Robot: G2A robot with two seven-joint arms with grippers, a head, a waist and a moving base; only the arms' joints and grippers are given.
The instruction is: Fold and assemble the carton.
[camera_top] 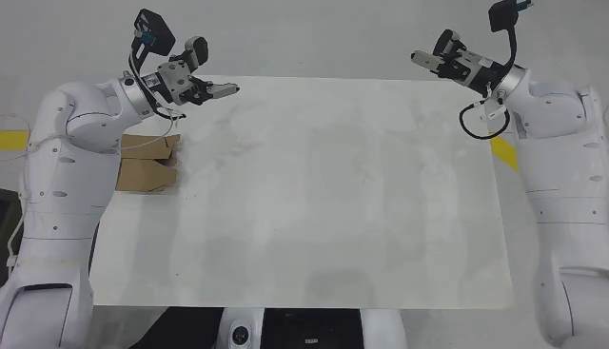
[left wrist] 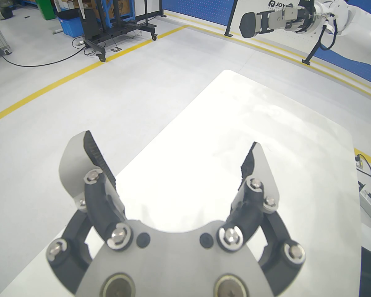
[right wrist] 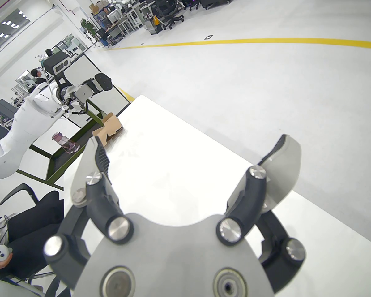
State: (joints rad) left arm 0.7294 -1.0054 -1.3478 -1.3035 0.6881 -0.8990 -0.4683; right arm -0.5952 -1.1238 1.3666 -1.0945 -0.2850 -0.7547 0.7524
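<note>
The left claw and right claw hover open over the bench, apparently waiting; the carton lies untouched beside its left edge.

carton — partly hidden by left arm

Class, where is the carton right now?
In the top view, the carton lies at the table's left edge, beneath the left arm.
</note>
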